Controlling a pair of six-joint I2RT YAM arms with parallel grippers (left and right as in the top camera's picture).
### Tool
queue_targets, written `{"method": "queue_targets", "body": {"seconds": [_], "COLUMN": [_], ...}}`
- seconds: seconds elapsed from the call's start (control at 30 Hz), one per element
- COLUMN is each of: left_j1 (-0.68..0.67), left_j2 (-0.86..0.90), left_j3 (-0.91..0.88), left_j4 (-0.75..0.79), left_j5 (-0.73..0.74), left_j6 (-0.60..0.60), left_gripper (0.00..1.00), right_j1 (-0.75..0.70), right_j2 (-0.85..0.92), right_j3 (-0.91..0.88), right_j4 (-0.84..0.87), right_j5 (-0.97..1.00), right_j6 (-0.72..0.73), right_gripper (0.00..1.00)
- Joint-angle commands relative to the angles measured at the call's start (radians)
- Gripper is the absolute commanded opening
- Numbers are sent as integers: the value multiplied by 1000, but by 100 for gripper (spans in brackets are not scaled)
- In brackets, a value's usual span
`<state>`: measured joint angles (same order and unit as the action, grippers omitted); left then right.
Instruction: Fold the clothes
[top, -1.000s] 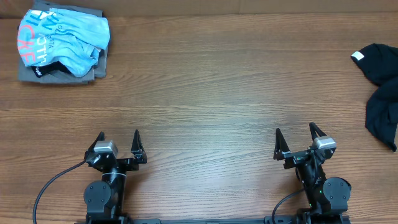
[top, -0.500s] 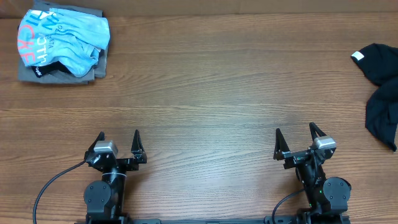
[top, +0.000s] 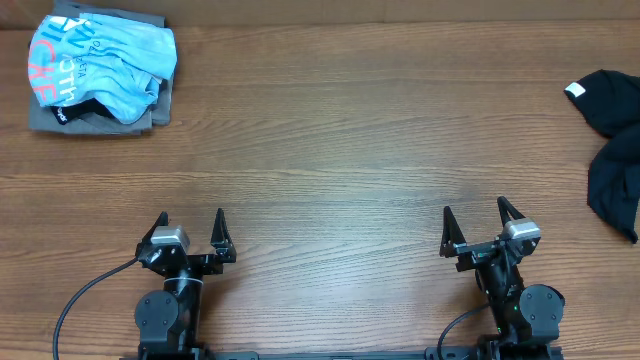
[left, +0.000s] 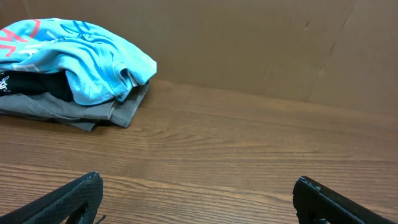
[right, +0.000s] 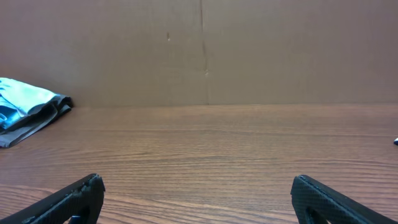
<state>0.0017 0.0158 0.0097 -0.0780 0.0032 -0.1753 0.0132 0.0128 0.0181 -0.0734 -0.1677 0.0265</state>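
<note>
Far ahead and left of the left claw (top: 191, 215), jaws wide, a light blue shirt (top: 100, 62) tops a grey folded garment (top: 95, 122). The right claw (top: 474, 207), also wide, holds nothing. The black T-shirt (top: 612, 130) lies crumpled well ahead to its right, so folding looks unstarted. Only the overhead view shows it clearly.
</note>
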Motion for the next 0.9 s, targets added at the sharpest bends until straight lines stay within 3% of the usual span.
{"method": "queue_targets", "body": {"seconds": [0.0, 0.2, 0.33, 0.47, 0.87], "left_j1": [5, 5, 5, 5, 5], "left_j2": [-11, -11, -11, -11, -11], "left_j3": [-5, -5, -5, -5, -5], "left_j4": [2, 2, 2, 2, 2], "left_j5": [-10, -10, -10, -10, -10], "left_j6": [19, 19, 19, 19, 19], "left_gripper": [100, 100, 100, 100, 100], "right_j1": [-2, -2, -2, -2, -2], "right_j2": [-10, -10, -10, -10, -10], "right_j3": [-10, -10, -10, -10, 16], "right_j4": [4, 85, 226, 226, 468], "right_j5": [10, -96, -409, -665, -592], "right_j6": [-1, 57, 281, 476, 622], "right_gripper": [100, 100, 100, 100, 100]}}
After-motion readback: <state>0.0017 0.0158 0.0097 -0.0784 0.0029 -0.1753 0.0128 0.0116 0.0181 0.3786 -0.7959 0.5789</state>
